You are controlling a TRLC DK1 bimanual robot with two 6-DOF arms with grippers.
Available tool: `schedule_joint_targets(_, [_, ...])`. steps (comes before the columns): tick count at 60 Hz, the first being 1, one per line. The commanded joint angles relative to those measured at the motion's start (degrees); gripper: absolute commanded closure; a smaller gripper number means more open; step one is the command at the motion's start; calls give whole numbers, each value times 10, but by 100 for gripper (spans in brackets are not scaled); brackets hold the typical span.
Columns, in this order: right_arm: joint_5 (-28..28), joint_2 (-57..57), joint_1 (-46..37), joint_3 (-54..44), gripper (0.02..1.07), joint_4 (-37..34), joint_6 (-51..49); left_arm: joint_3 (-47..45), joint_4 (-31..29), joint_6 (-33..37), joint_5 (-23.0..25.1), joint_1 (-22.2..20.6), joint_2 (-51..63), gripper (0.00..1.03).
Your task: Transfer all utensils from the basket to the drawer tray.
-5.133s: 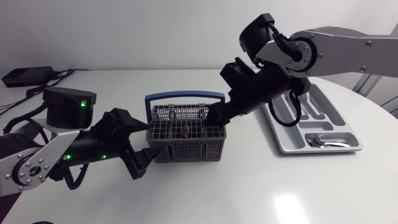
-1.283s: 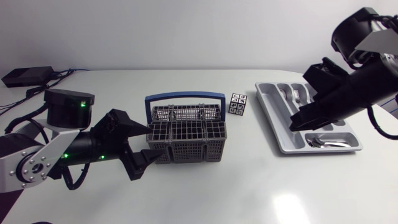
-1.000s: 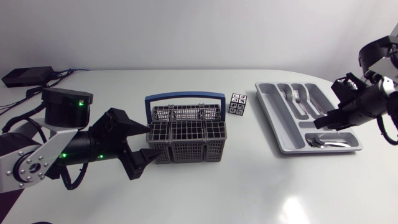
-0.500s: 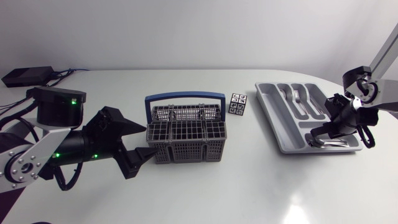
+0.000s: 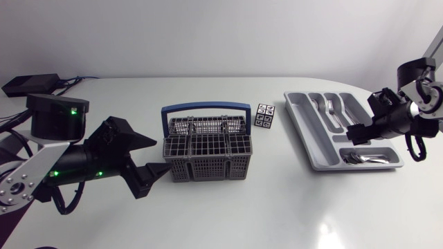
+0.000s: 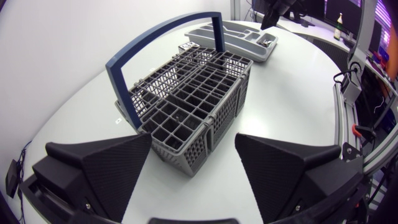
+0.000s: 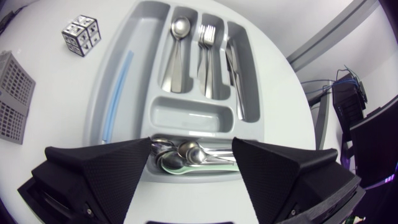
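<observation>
The grey wire basket (image 5: 205, 151) with a blue handle stands mid-table; no utensil shows above its cells. My left gripper (image 5: 165, 155) is open at its left end, with the basket (image 6: 193, 99) just ahead of its fingers (image 6: 102, 168). The grey drawer tray (image 5: 302, 131) lies at the right. My right gripper (image 5: 349, 135) hangs open just above it. In the right wrist view the right gripper (image 7: 192, 149) holds nothing, and several small spoons (image 7: 186, 157) lie under it in the near compartment. A spoon (image 7: 177, 43), forks (image 7: 205, 50) and knives (image 7: 236, 68) fill the far slots.
A small patterned cube (image 5: 264, 115) sits between basket and tray. The tray's long side slot is empty, and its middle compartment (image 7: 193, 115) is bare. Open tabletop lies in front of the basket and tray.
My right gripper dipped to the tray's near compartment, opened and rose a little. My left arm drew back slightly to the left, still open.
</observation>
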Motion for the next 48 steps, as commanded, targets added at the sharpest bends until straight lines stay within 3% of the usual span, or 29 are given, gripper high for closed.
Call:
schedule_joint_targets(1, [-22, -42, 18, -35, 7, 11, 13, 12, -4, -19, -10, -4, -17, 8])
schedule_joint_targets(19, [-83, -139, 73, -77, 7, 11, 58, -6, -17, -47, -53, 13, -85, 6])
schedule_joint_targets(48, [-35, -351, 160, -179, 7, 25, 70, -70, -34, -38, -68, 83, -261, 6])
